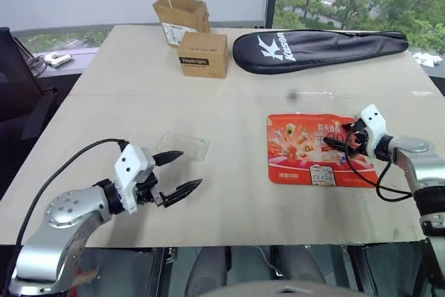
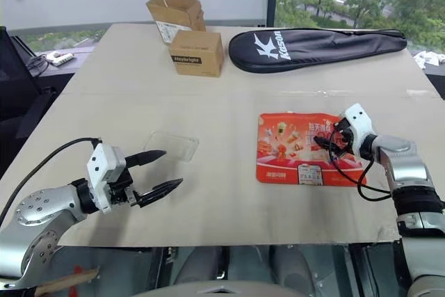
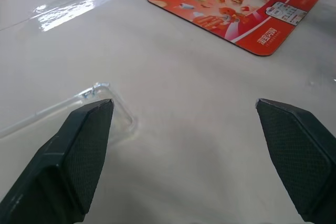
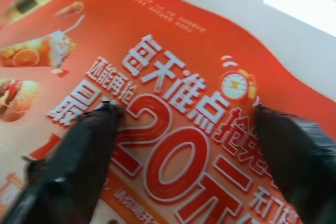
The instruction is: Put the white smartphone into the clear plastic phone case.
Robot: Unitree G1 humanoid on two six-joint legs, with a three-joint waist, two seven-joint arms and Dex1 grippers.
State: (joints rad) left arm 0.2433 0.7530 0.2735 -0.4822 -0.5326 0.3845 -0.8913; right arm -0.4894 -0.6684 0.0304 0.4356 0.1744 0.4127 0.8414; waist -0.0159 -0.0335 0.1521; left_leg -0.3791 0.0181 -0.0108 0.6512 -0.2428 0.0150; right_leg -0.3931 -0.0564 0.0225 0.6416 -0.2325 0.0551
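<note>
- On the beige surface [image 1: 229,193], the clear plastic phone case [image 1: 184,147] lies flat near the left front, just beyond the left gripper [image 1: 179,173].
- Left gripper: jaws spread wide, holding nothing, hovering low with 1 finger close beside the case's near corner, no contact visible.
- Right gripper [image 1: 335,141] sits over the red flyer [image 1: 306,161], jaws parted with only printed flyer between them, nothing held.
- White smartphone: cannot pick it out for certain; a small pale rectangle on the flyer's near edge could be print, too small to tell.
- Step, by my read: reach for the red flyer, not yet grasped; case untouched.
- Next calls for locating the phone, closing on its long edges, carrying it left to the case, and steadying the case with the left.
- Back of surface: 2 cardboard boxes [image 1: 191,33], black racket bag [image 1: 316,48].
</note>
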